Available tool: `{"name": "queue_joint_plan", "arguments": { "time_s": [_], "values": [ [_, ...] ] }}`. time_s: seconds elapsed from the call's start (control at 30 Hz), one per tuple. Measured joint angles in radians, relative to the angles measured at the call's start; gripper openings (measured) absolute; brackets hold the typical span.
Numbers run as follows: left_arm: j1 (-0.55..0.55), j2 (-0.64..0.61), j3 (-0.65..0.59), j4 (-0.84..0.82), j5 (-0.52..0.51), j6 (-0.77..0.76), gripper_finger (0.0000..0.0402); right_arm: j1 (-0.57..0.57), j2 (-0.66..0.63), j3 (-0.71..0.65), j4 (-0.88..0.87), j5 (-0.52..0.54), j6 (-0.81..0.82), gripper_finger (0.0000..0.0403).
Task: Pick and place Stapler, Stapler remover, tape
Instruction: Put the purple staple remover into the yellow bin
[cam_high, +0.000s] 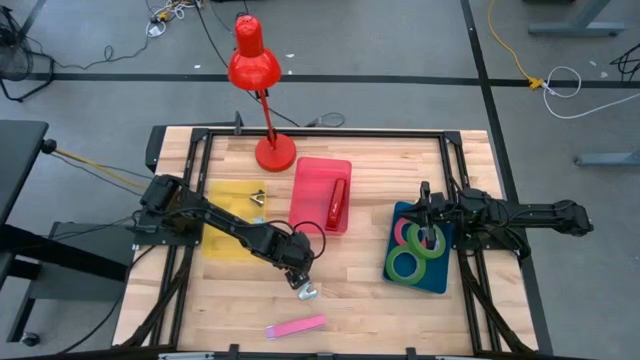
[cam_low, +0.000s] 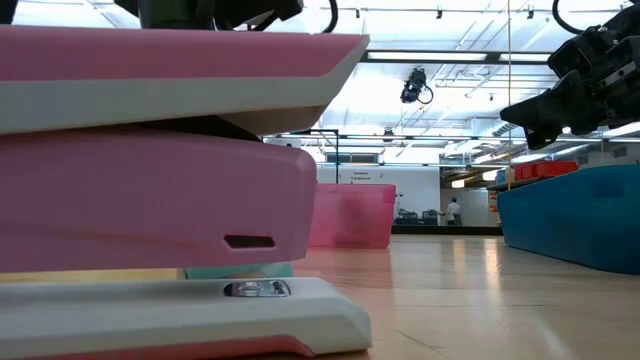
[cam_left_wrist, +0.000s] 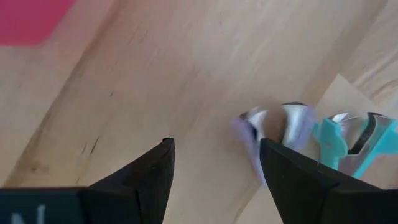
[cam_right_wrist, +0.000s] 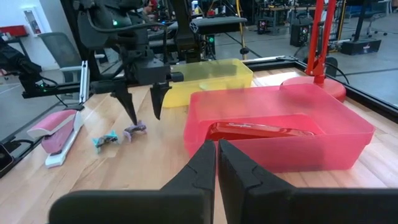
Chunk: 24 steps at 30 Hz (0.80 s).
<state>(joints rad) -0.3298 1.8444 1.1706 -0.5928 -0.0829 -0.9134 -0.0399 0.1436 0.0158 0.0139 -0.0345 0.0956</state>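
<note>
1. The left pincer (cam_right_wrist: 142, 102) hung open, tips down, right above a small purple staple remover (cam_right_wrist: 134, 130) on the bench (cam_high: 360, 290).
2. A teal staple remover (cam_right_wrist: 104, 140) lay just beside it.
3. The pink stapler (cam_high: 296, 327) lay near the bench's front edge.
4. The tape (cam_high: 418, 248) sat in the blue tray (cam_high: 437, 282), with the closed, empty right pincer (cam_high: 428, 232) above.
5. Next, I think, the left pincer needs to drop lower and squeeze the purple one.

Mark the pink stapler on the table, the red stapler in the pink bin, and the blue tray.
pink stapler (cam_high: 296, 327), high view, middle of its top.
red stapler (cam_high: 337, 203), high view, middle of its body.
blue tray (cam_high: 441, 275), high view, bare corner of its floor.
</note>
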Motion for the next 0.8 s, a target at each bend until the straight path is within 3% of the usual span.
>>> {"name": "queue_joint_plan", "arguments": {
  "time_s": [0.4, 0.8],
  "values": [
    [0.000, 0.004, 0.000, 0.014, 0.002, 0.005, 0.0230, 0.000, 0.000, 0.000, 0.000, 0.000, 0.000, 0.0021],
    [0.000, 0.004, 0.000, 0.014, 0.035, 0.008, 0.0134, 0.000, 0.000, 0.000, 0.000, 0.000, 0.000, 0.0021]
  ]
}}
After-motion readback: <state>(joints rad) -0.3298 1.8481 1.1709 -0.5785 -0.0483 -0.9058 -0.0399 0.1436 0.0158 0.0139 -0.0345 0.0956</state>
